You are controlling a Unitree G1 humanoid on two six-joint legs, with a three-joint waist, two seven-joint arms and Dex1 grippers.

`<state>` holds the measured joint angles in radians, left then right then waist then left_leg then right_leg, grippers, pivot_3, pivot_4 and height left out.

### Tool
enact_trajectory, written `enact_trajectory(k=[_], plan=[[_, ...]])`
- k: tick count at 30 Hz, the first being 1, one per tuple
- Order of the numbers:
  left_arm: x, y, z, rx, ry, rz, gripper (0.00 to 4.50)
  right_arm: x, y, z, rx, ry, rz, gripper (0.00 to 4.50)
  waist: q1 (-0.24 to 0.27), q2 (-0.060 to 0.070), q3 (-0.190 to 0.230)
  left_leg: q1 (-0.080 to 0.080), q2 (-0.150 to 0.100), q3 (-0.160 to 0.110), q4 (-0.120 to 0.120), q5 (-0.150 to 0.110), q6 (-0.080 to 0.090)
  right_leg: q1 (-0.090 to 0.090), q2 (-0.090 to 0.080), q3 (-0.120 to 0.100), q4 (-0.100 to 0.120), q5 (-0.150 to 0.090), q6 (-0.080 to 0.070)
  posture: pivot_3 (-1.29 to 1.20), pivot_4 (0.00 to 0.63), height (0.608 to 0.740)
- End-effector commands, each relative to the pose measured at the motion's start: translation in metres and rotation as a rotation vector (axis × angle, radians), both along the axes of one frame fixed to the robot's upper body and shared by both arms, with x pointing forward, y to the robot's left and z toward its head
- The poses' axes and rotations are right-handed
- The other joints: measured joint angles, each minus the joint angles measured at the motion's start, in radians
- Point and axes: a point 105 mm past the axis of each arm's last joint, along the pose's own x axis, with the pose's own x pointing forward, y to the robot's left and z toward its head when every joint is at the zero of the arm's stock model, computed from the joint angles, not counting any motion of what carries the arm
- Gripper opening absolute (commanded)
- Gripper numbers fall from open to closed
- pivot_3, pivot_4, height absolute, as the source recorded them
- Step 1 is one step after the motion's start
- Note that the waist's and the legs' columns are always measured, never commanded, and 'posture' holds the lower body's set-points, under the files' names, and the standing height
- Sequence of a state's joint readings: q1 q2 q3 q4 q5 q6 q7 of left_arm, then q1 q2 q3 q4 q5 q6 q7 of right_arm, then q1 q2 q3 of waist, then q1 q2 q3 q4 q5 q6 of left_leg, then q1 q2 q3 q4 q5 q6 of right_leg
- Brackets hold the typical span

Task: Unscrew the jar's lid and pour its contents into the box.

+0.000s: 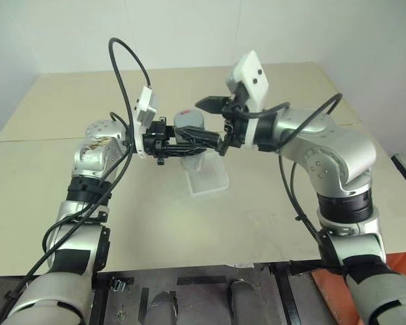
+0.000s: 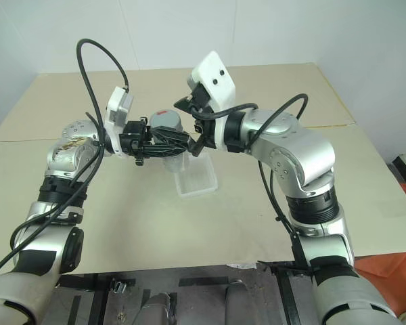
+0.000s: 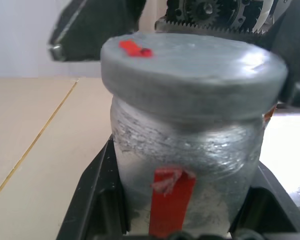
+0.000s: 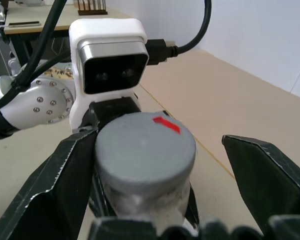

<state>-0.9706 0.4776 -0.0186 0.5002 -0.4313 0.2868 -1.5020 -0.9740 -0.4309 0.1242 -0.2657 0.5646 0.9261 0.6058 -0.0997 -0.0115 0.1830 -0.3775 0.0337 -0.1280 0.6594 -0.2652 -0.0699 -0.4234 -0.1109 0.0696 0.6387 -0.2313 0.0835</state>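
My left gripper (image 1: 201, 142) is shut on the jar (image 3: 185, 165), holding it upright above the table. The jar has silvery sides and a red label strip. The lid (image 1: 188, 120), a grey cap with a small red mark, sits on top of the jar. My right gripper (image 4: 157, 167) is open and level with the lid, one finger (image 4: 55, 195) close against its side and the other finger (image 4: 265, 175) well clear. The box (image 1: 206, 177), a translucent shallow tray, lies on the table just below the jar. The contents are hidden inside the jar.
The tan table (image 1: 271, 210) stretches wide around the box, with a seam line (image 1: 40, 139) across its left part. The table's near edge (image 1: 210, 265) runs just in front of me. Something red-orange (image 2: 392, 271) lies low at the right, off the table.
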Motion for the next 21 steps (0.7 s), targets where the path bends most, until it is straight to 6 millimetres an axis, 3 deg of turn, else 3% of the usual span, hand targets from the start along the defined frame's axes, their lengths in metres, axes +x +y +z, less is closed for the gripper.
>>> enact_trajectory(k=[1, 14, 21], plan=[[-0.006, 0.005, 0.016, -0.015, -0.070, -0.015, 1.93, 0.006, -0.025, 0.014, 0.036, -0.053, -0.091, 4.48, 0.000, 0.000, 0.000, 0.000, 0.000, 0.000, 0.000, 0.000, 0.000, 0.000, 0.000, 0.000, 0.000, 0.000, 0.000, 0.00, 0.150, 0.740], [-0.009, 0.006, 0.014, -0.006, -0.067, -0.022, 1.93, 0.004, -0.047, 0.015, 0.039, -0.058, -0.136, 4.48, 0.000, 0.000, 0.000, 0.000, 0.000, 0.000, 0.000, 0.000, 0.000, 0.000, 0.000, 0.000, 0.000, 0.000, 0.000, 0.00, 0.150, 0.740], [-0.007, 0.006, 0.013, -0.006, -0.065, -0.017, 1.93, -0.013, -0.047, 0.005, -0.011, -0.045, -0.061, 4.48, 0.002, 0.000, 0.000, -0.001, 0.000, 0.000, 0.000, 0.000, 0.000, 0.000, 0.000, 0.000, -0.001, 0.000, 0.000, 0.00, 0.150, 0.740]])
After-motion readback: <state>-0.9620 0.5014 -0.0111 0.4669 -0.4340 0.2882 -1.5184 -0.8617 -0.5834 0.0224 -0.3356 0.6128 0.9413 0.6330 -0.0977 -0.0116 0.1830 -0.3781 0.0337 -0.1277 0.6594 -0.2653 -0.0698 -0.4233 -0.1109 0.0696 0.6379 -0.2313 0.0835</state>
